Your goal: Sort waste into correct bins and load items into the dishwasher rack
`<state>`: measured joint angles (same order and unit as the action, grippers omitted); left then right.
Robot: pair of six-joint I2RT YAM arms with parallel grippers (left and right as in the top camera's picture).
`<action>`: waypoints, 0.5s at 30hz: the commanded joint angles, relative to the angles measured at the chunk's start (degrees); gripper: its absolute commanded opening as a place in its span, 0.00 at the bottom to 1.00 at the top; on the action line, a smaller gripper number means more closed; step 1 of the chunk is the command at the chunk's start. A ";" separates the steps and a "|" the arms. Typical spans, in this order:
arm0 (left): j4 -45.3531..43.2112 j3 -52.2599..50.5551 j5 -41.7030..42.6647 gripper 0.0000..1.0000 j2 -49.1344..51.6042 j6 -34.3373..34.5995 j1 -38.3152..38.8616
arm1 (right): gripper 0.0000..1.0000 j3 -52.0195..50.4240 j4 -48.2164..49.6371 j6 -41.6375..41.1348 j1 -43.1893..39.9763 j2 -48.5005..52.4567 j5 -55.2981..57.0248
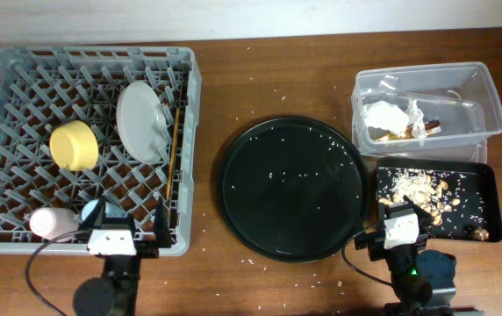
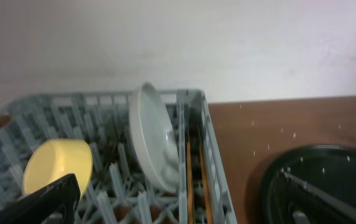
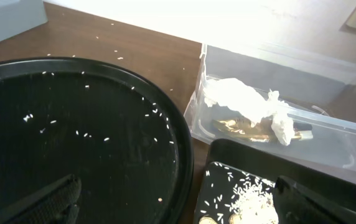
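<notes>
The grey dishwasher rack (image 1: 190, 105) at the left holds the pale plate (image 1: 143, 121) on edge, the yellow bowl (image 1: 74, 145), the pink cup (image 1: 49, 222) and the light-blue cup (image 1: 89, 211), which is partly under my left gripper (image 1: 126, 219). That gripper is open and empty over the rack's near edge. The left wrist view shows the plate (image 2: 150, 137) and bowl (image 2: 56, 165). The clear tub (image 1: 488, 96) holds white tissue (image 1: 384, 114) and the gold-brown wrapper (image 1: 400, 133). The black tray (image 1: 488, 189) holds food scraps (image 1: 422, 189). My right gripper (image 1: 403, 211) is open and empty at its near left corner.
A large round black tray (image 1: 290, 186) with scattered white crumbs lies between rack and bins. A thin brown stick (image 1: 176, 132) lies along the rack's right side. White crumbs dot the wooden table. In the right wrist view the tub (image 3: 327, 81) stands behind the black tray (image 3: 240, 152).
</notes>
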<state>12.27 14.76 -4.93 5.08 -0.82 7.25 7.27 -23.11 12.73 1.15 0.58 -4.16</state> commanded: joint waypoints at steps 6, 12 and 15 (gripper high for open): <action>-7.91 -14.23 1.51 0.99 -4.79 0.11 -0.28 | 0.98 -0.42 -0.04 0.35 -0.42 -0.33 -0.31; -7.76 -14.23 1.55 0.99 -4.68 0.11 -0.28 | 0.98 -0.42 -0.04 0.35 -0.42 -0.33 -0.31; -7.76 -14.23 1.55 0.99 -4.68 0.11 -0.28 | 0.98 -0.42 -0.04 0.35 -0.42 -0.33 -0.31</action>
<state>4.54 0.95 -4.40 0.84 -0.84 7.25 7.27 -23.18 12.75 1.15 0.62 -4.19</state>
